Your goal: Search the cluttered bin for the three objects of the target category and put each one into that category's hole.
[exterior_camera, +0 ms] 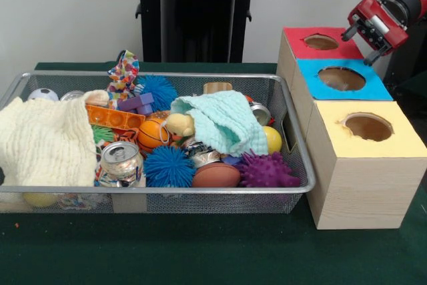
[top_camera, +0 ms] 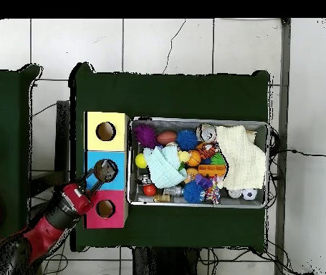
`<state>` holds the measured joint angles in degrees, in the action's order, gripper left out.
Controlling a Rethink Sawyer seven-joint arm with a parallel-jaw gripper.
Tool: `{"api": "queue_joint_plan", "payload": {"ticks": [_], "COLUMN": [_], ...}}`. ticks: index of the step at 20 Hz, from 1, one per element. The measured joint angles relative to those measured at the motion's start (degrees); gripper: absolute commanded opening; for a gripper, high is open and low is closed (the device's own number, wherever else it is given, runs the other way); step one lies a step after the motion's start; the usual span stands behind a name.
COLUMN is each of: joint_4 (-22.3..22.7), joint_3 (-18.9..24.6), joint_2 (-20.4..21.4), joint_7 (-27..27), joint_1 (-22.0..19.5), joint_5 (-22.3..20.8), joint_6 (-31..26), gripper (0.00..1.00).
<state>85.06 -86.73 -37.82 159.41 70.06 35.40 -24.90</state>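
Green tabletop (exterior_camera: 200, 258) underneath everything. On it, the cluttered bin (exterior_camera: 293, 188), a wide shallow wire-mesh basket with a metal rim, filling the left and middle of the front view and packed full. Just beside it on the right, a row of three wooden boxes, each with one round hole in a coloured top: yellow-topped box (exterior_camera: 363, 178) nearest the camera, blue-topped box (exterior_camera: 373, 88) in the middle, red-topped box (exterior_camera: 297, 41) farthest back. Something grey and whitish inside the blue-topped box's hole, nothing discernible inside the other holes.

Inside the bin, at the left end, a cream knitted cloth (exterior_camera: 43, 141) draped over the contents there and reaching the front wall. Right of centre, a mint-green cloth (exterior_camera: 227, 121) heaped over other items. Along the front wall, a dented drink can (exterior_camera: 121, 159), a blue spiky ball (exterior_camera: 169, 166), a brown oval ball (exterior_camera: 216, 175) and a purple spiky ball (exterior_camera: 267, 170). Behind these, an orange ball (exterior_camera: 153, 135) touching a small yellow plush toy (exterior_camera: 180, 125), an orange toy brick (exterior_camera: 113, 117), a purple block (exterior_camera: 137, 103), a second blue spiky ball (exterior_camera: 159, 90) and a yellow ball (exterior_camera: 271, 139) beside the mint cloth. At the back left, a small black-and-white ball (exterior_camera: 43, 94). A patterned fabric piece (exterior_camera: 123, 71) standing above the rear rim.

Red and black arm (top_camera: 47, 225) reaching over the boxes, well apart from the bin. Claw (exterior_camera: 363, 41) hanging above the red and blue tops, fingers spread apart and carrying nothing.
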Motion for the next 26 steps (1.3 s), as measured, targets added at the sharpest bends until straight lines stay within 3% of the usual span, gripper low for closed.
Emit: {"api": "queue_joint_plan", "payload": {"ticks": [16, 22, 26], "joint_4": [0.0, 0.0, 0.0], "joint_3": [0.4, 2.3, 5.3], "joint_2": [0.7, 4.3, 8.6], "joint_7": [0.0, 0.0, 0.0], "joint_1": [-0.6, -4.6, -9.3], "joint_5": [0.0, -1.3, -3.8], "joint_6": [-1.3, 1.1, 7.6], "gripper": [1.00, 1.00, 1.00]}}
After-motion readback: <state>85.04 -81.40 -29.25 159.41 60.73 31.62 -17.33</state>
